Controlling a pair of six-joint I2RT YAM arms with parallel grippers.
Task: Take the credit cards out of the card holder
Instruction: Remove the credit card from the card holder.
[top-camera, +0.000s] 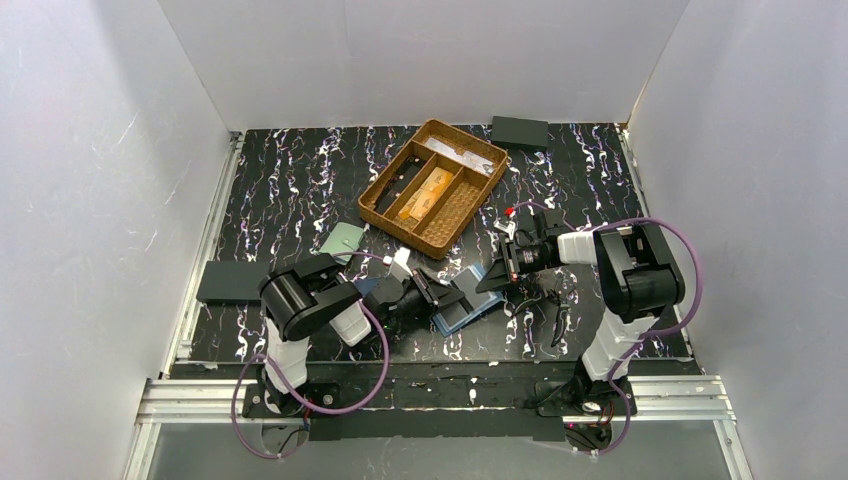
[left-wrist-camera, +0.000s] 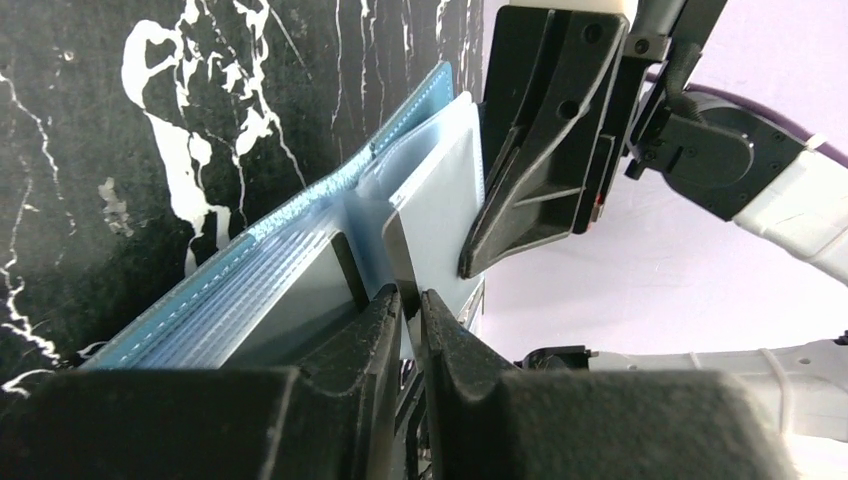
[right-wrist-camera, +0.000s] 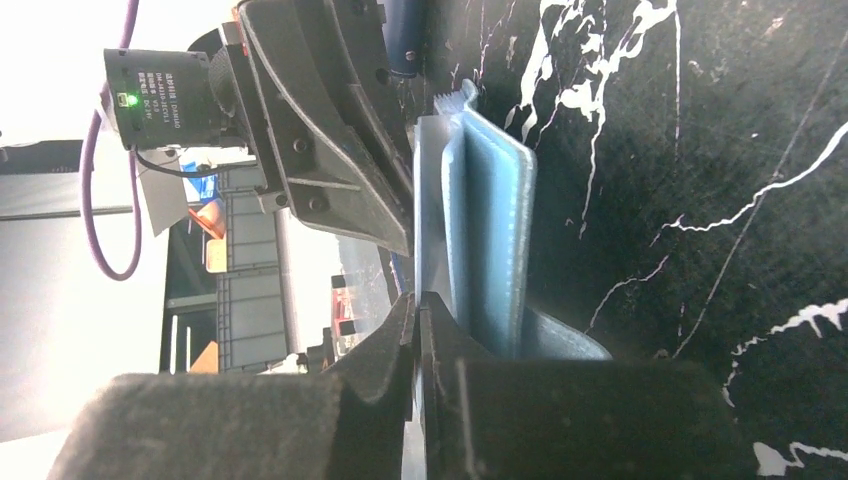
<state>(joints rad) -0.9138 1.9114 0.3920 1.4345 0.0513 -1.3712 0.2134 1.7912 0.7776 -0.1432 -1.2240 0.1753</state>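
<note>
- Two grippers meet over the card holder (top-camera: 470, 310) in the top view. It lies close to the near edge of the desk, about the middle, with the left gripper (top-camera: 432, 290) on one side of it and the right gripper (top-camera: 495, 277) on the other.
- Toward the far edge stands a wicker tray (top-camera: 395, 166). Orange-gold flat pieces, probably credit cards (top-camera: 424, 196), lie in its middle compartment. A pale green wallet (top-camera: 346, 240) lies beside the tray's near-left corner, apart from both arms. Nothing but parts of the grippers stands between holder and tray.
- In the left wrist view, the left fingers are pressed nearly together and pinch the edge of a clear sleeve (left-wrist-camera: 430, 190) of the open holder. The right gripper is just beside it. No orange-gold card is visible in these pockets.
- In the right wrist view, the right fingers are pressed together on a thin sheet of the same holder, beside its blue cover (right-wrist-camera: 495, 230).
- I see three risks. If the arms pull apart, the thin sleeve can tear. A weak pinch can let the holder drop. With both grippers occupied, no finger is free to draw out a card, and the fingertips may collide.
</note>
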